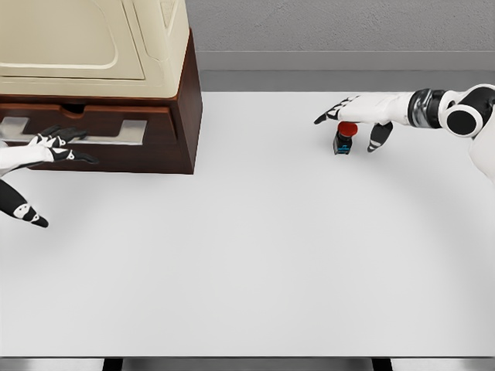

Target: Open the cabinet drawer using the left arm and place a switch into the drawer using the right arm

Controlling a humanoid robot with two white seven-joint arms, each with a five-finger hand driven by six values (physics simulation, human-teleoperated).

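A brown cabinet with a cream top stands at the table's far left. Its drawer has a silver handle plate on the front. My left hand sits at the drawer front, fingers curled at the handle; I cannot tell whether they grip it. The switch is a small dark block with a red button, standing on the table at the right. My right hand hovers just over it with fingers spread, thumb hanging down to its right, holding nothing.
The white table stretches wide between cabinet and switch. Its front edge runs along the bottom of the view. A grey wall lies behind.
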